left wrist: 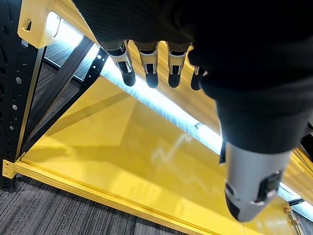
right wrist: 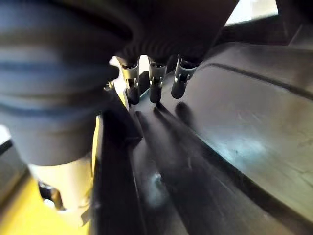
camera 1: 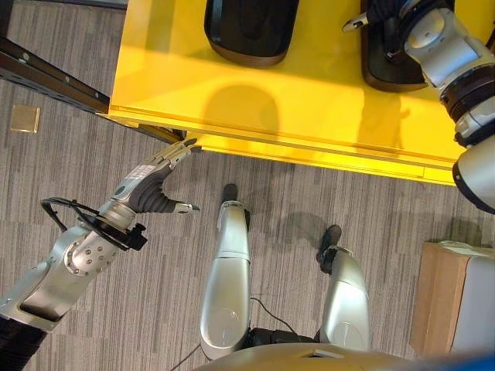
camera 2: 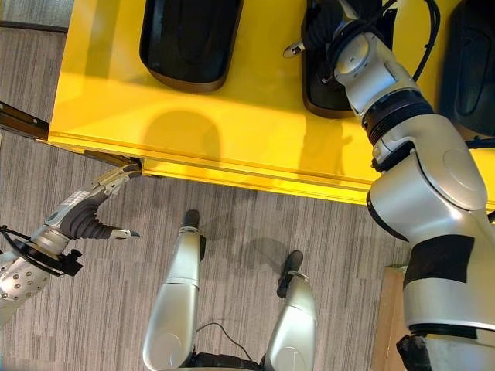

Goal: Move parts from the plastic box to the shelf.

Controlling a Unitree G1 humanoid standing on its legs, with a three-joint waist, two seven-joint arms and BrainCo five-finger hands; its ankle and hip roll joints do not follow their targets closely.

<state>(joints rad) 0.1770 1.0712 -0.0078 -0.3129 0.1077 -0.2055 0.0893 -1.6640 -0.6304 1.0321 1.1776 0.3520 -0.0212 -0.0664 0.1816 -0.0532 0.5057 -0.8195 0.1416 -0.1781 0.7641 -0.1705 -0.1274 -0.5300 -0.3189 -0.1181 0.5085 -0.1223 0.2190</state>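
Black part (camera 2: 332, 77) on yellow shelf (camera 2: 247, 131), under R hand (camera 2: 321, 35) fingers.

The head's two eyes looked straight down, sharing the yellow shelf (camera 1: 309, 100). Each wrist camera peered along its own fingers, very close: left at the shelf, right at a black part (right wrist: 234, 137).

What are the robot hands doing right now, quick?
Left robot hand: open, fingers straight, holding nothing, by the yellow shelf edge.
Right robot hand: open over a black part, not gripping it.
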